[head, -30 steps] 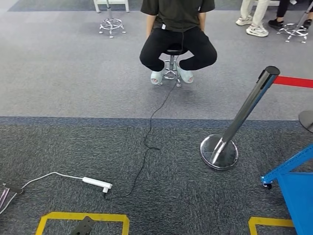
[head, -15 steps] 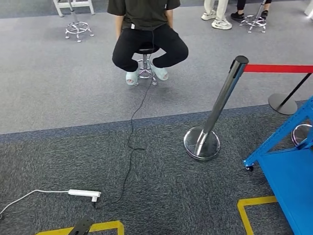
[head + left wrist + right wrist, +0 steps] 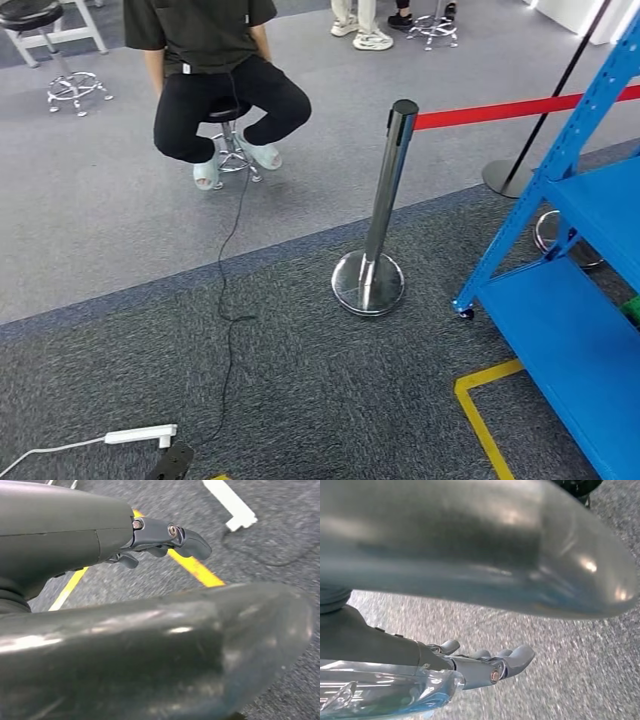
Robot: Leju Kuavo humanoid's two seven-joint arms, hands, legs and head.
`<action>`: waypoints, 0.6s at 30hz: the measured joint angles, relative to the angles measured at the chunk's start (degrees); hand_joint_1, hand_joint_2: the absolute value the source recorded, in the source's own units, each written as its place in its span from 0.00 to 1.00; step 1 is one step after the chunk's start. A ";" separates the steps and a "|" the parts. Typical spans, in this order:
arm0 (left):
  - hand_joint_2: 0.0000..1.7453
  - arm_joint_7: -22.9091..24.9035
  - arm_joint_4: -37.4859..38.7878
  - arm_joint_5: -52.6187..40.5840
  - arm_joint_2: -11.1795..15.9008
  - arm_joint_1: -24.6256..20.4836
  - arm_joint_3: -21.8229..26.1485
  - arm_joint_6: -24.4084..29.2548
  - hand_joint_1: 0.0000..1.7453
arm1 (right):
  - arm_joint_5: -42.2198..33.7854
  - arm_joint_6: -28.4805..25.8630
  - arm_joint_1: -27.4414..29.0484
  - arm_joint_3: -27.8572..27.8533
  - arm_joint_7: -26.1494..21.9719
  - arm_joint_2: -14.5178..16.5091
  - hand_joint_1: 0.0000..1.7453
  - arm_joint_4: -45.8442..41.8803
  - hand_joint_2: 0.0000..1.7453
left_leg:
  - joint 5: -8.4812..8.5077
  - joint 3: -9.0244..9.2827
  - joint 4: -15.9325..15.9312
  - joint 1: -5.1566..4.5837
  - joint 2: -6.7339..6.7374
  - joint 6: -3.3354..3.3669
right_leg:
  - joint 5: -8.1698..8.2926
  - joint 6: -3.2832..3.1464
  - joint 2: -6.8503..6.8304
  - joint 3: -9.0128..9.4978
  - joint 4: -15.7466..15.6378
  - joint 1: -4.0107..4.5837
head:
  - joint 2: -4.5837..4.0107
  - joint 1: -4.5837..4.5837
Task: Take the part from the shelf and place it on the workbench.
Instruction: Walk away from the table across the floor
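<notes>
A blue metal shelf (image 3: 571, 330) stands at the right of the head view. At its right edge a small green thing (image 3: 632, 309) lies on the lower board, mostly cut off by the picture's border. The tip of my left hand (image 3: 170, 462) shows dark at the bottom, low over the carpet. In the left wrist view my left hand (image 3: 151, 535) has its fingers stretched out with nothing in them. My right hand (image 3: 482, 666) also hangs over the carpet with straight, empty fingers. A glossy see-through surface (image 3: 376, 690) lies beside its palm; I cannot tell what it is.
A person sits on a stool (image 3: 226, 110) ahead on the left, with a black cable (image 3: 224, 300) trailing to a white power strip (image 3: 140, 436). A chrome stanchion (image 3: 373, 245) with a red belt (image 3: 513, 108) stands left of the shelf. Yellow floor tape (image 3: 477, 415) marks the carpet by the shelf.
The whole picture has slid left: the camera has turned right, bringing the blue shelf well into view. The person, stanchion and power strip have kept their places on the floor.
</notes>
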 joint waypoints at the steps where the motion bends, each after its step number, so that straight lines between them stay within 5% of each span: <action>1: 0.00 0.04 0.00 -0.01 0.00 -0.03 0.07 0.00 0.00 | -0.01 0.00 -0.07 0.00 -0.01 0.00 0.00 -0.01 0.00 | 0.80 1.11 -2.63 0.17 -1.29 0.05 | 0.05 0.35 0.77 -0.22 0.07 -0.02 | 0.00 0.01; 3: 0.00 0.12 0.00 -0.05 0.00 -0.15 0.21 0.00 0.00 | -0.01 0.00 0.00 0.00 -0.03 0.00 0.00 -0.01 0.00 | 0.75 1.89 -4.67 0.16 -2.20 0.55 | 0.29 1.21 2.17 -0.82 -0.08 -0.12 | 0.00 -0.02; 5: 0.00 0.16 0.00 -0.15 -0.04 -0.32 0.28 0.01 0.00 | 0.00 0.01 0.39 -0.01 -0.02 0.00 0.00 0.00 0.00 | 0.95 1.92 -4.74 0.08 -0.86 1.44 | 0.42 1.89 2.13 -1.25 -0.19 -0.29 | 0.00 0.03; 7: 0.00 0.19 0.00 -0.25 -0.04 -0.35 0.33 0.03 0.00 | 0.00 0.04 0.40 -0.01 -0.01 0.03 0.00 0.01 0.00 | 1.09 2.05 -4.97 0.07 0.76 2.26 | -1.51 2.26 -1.42 -2.81 3.01 -0.10 | 0.00 0.43; 9: 0.00 0.23 0.00 -0.31 0.05 -0.11 0.39 0.06 0.00 | 0.00 0.07 0.04 0.00 -0.02 0.07 0.00 0.01 0.00 | 0.95 2.13 -4.97 -0.33 2.60 2.72 | -5.33 2.48 -5.12 -6.30 10.35 -0.03 | 0.00 0.75; 11: 0.00 0.27 0.00 -0.34 0.08 0.04 0.43 0.06 0.00 | 0.00 0.07 -0.06 0.00 -0.02 0.08 0.00 0.01 0.00 | 0.78 2.24 -4.97 -0.63 4.39 2.86 | -7.16 2.62 -6.00 -8.72 15.63 -0.09 | 0.00 0.75; 13: 0.00 0.32 0.00 -0.37 0.04 -0.01 0.43 0.05 0.00 | -0.01 0.06 0.12 -0.01 -0.02 0.07 0.00 0.01 0.00 | 0.52 2.57 -4.96 -0.70 5.90 2.74 | -4.88 2.54 -6.51 -6.78 12.54 -0.05 | 0.00 0.78; 15: 0.00 0.40 0.00 -0.40 0.03 -0.05 0.43 0.05 0.00 | -0.01 0.05 0.10 -0.01 -0.02 0.08 0.00 0.01 0.00 | 0.08 3.12 -4.94 -0.85 7.28 2.30 | -1.74 2.22 -8.68 -2.26 4.72 0.11 | 0.00 0.77; 18: 0.00 0.48 0.00 -0.41 0.05 -0.21 0.43 0.05 0.00 | -0.01 0.04 -0.13 0.00 -0.04 0.10 0.00 0.01 0.00 | -0.32 3.78 -5.13 -1.11 8.85 1.41 | -0.83 1.28 -9.79 0.10 0.39 0.61 | 0.00 0.65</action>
